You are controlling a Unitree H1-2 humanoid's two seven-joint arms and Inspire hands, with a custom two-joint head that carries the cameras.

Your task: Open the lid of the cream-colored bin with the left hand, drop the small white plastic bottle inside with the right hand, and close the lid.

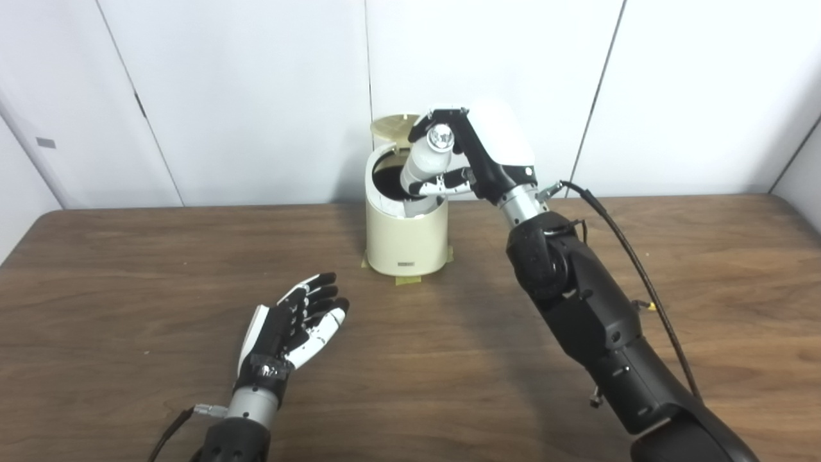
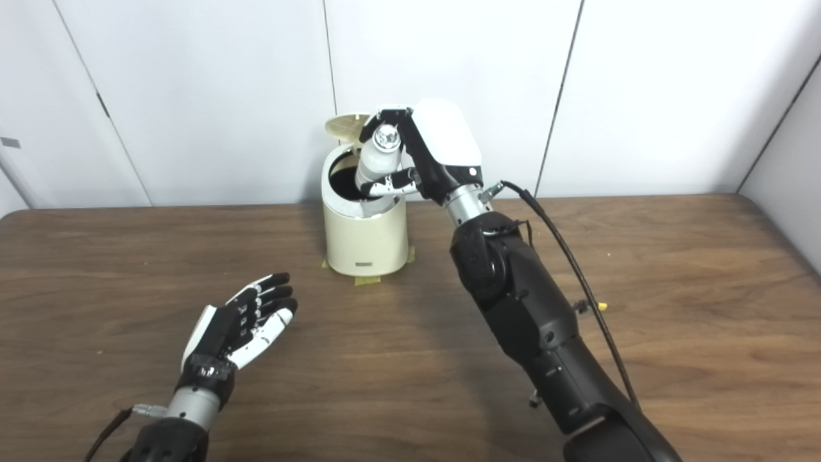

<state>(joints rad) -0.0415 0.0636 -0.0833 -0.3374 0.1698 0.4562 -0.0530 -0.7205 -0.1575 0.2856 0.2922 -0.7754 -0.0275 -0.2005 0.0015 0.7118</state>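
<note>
The cream-colored bin stands at the back middle of the table, its round lid tipped up behind the dark opening. My right hand is shut on the small white plastic bottle, held tilted over the bin's right rim, its lower end dipping into the opening. Its shiny end faces me. My left hand rests open near the table's front left, palm facing inward, well short of the bin and holding nothing.
The brown wooden table spreads wide on both sides. Yellow tape shows under the bin's base. A black cable trails along my right forearm. White wall panels stand close behind the bin.
</note>
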